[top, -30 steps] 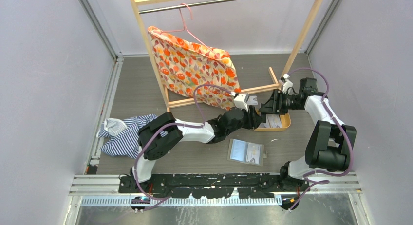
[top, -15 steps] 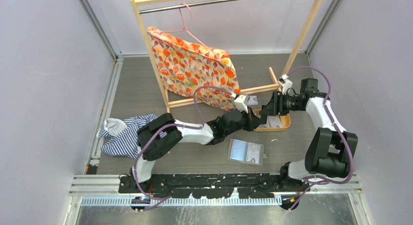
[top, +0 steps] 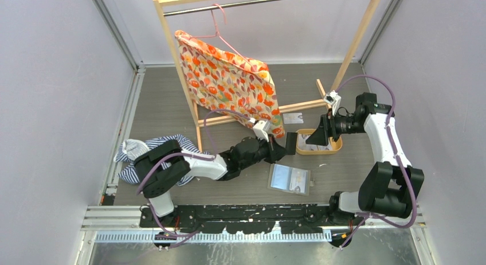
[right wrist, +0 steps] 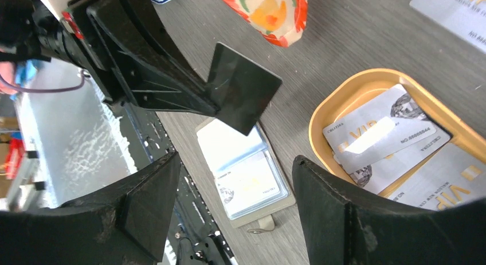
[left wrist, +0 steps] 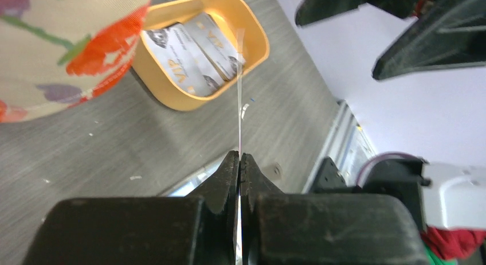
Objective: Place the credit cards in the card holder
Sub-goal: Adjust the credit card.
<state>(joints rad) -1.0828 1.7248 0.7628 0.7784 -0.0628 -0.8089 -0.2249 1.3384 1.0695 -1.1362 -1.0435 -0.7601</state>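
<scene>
My left gripper [top: 283, 145] is shut on a black credit card [top: 291, 143], held upright just left of the oval tan tray [top: 334, 148]. In the left wrist view the card [left wrist: 239, 93] shows edge-on, pinched between the jaws. The right wrist view shows its black face [right wrist: 243, 88] above the card holder [right wrist: 246, 174]. That taupe card holder [top: 289, 179] lies open on the table, a pale card in its clear sleeve. Several pale cards [right wrist: 378, 133] lie in the tray [right wrist: 343, 88]. My right gripper [top: 317, 137] hangs open over the tray, holding nothing.
One pale card [top: 293, 118] lies loose on the table behind the tray. A wooden clothes rack [top: 172, 53] carries a floral orange garment [top: 229, 81] on a pink hanger. Striped cloth [top: 140, 162] is heaped at the left. Purple walls close in both sides.
My left gripper shut on the black card and drew back left, away from the tray. My right gripper let go, opened wider and pulled slightly up.
</scene>
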